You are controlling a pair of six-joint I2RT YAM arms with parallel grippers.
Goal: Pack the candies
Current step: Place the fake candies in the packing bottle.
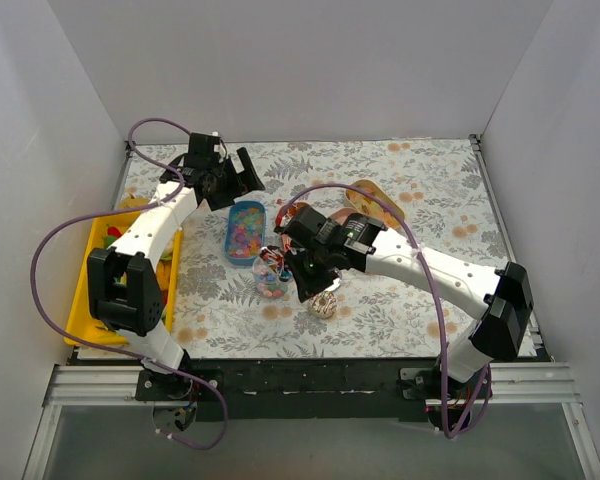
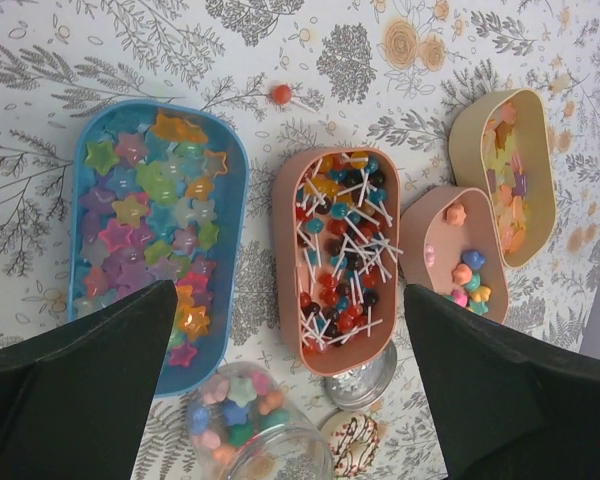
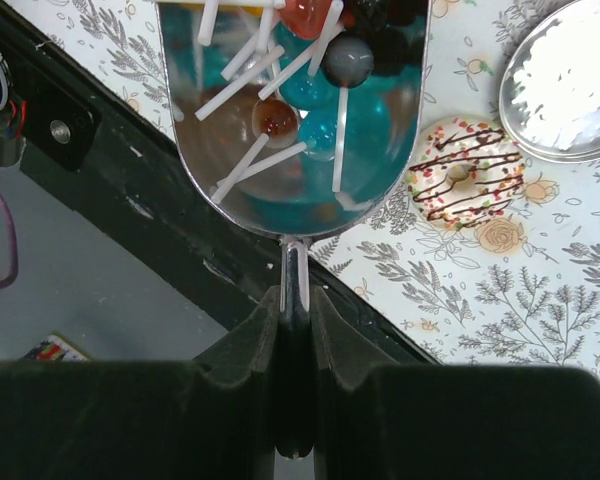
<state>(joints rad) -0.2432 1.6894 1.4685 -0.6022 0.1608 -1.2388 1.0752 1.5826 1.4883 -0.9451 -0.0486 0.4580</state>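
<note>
My right gripper (image 3: 295, 300) is shut on the thin handle of a metal scoop (image 3: 295, 110) that holds several lollipop candies with white sticks. In the top view the right gripper (image 1: 306, 268) is beside the glass jar (image 1: 272, 280). My left gripper (image 2: 288, 290) is open and empty, high above the trays; in the top view the left gripper (image 1: 238, 176) is behind the blue tray (image 1: 245, 230). The blue tray (image 2: 100, 300) holds star candies. A pink tray (image 2: 285, 250) holds lollipops. A small pink tray (image 2: 435, 215) and a beige tray (image 2: 470, 130) hold a few sweets. The jar (image 2: 245, 425) holds pastel candies.
A toy donut (image 3: 465, 180) and a metal lid (image 3: 570, 90) lie near the jar. One red candy (image 2: 280, 93) lies loose on the floral cloth. A yellow tray (image 1: 85, 300) with toy vegetables stands at the left. The black table edge (image 3: 130, 190) is at the front.
</note>
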